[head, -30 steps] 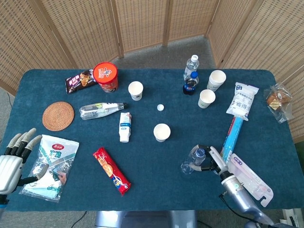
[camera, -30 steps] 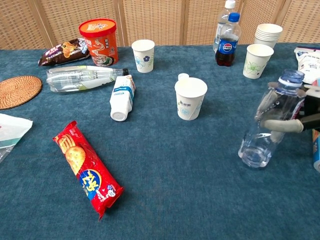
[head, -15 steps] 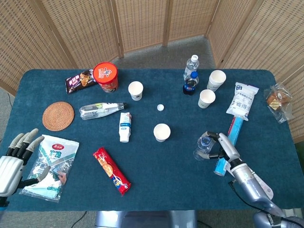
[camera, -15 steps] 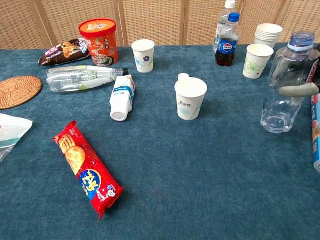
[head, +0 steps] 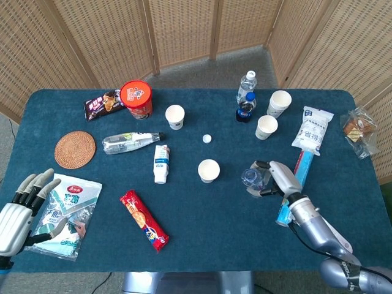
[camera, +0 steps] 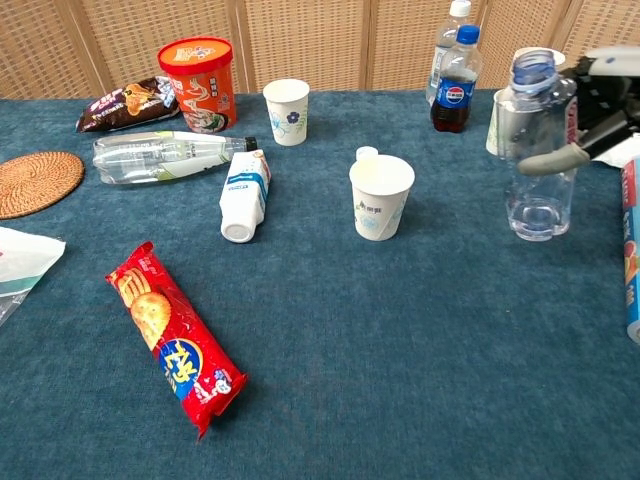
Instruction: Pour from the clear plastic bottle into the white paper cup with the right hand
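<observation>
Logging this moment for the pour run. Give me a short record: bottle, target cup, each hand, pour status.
bottle: clear bottle, uncapped, upright, held off the table
target cup: white cup mid-table, upright, to the bottle's left in the chest view
right hand: right hand grips the bottle from its side
left hand: left hand open at the table's near edge, beside a plastic bag
pour status: not yet begun
</observation>
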Motion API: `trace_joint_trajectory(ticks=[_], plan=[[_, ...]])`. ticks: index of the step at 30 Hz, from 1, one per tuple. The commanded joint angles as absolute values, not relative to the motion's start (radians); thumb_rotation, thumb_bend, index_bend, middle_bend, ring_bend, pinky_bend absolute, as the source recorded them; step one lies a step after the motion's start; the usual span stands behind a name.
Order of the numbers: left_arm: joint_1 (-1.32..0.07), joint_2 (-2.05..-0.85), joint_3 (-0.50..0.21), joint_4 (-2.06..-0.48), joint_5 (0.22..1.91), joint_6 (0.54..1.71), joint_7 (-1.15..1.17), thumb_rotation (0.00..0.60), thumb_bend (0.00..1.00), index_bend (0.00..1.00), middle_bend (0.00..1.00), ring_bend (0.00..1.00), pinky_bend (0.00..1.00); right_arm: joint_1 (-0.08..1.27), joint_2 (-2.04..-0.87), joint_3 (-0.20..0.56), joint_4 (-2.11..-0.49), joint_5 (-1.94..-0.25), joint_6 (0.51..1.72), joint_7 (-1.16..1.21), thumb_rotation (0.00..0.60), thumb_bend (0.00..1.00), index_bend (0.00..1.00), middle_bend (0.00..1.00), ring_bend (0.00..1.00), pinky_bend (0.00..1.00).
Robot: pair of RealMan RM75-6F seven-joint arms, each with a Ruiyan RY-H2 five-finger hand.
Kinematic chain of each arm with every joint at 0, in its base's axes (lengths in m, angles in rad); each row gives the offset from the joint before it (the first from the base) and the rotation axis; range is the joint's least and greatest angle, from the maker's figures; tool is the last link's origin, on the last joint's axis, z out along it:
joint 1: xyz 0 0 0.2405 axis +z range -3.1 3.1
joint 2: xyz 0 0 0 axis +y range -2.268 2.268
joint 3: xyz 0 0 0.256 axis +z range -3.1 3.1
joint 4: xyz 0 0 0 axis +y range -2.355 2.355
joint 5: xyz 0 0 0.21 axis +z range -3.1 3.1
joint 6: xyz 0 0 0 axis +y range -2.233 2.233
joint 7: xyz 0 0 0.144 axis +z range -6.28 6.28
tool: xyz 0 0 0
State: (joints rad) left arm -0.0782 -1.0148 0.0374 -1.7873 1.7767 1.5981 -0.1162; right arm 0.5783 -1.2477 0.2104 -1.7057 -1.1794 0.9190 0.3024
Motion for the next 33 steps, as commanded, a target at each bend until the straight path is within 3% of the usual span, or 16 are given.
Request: trace_joint_trajectory(ticks=[1, 18, 33], plan=[[-0.075, -1.011, 0.042, -1.782, 1.786, 1.608, -0.129, 0.374, 0.38, 0.09, 0.04, 0.00, 0.00, 0.630, -1.260, 0.237, -1.739, -1.096, 0.890, 0.196, 0.600, 0.26, 0.52, 0.61, 0.48, 0.57], [-0.064, -1.018, 0.053, -1.749, 1.786, 1.630, -0.173, 0.376, 0.38, 0.09, 0.04, 0.00, 0.00, 0.798, -1.350, 0.281, -1.717, -0.786, 0.953, -0.196, 0.600, 0.26, 0.52, 0.61, 0.48, 0.57], [-0.054, -1.014, 0.059, -1.720, 1.775, 1.641, -0.212, 0.377, 0.38, 0.09, 0.04, 0.00, 0.00, 0.883, -1.439, 0.257, -1.608, -0.721, 1.069, -0.461, 0.600, 0.26, 0.52, 0.61, 0.48, 0.57]])
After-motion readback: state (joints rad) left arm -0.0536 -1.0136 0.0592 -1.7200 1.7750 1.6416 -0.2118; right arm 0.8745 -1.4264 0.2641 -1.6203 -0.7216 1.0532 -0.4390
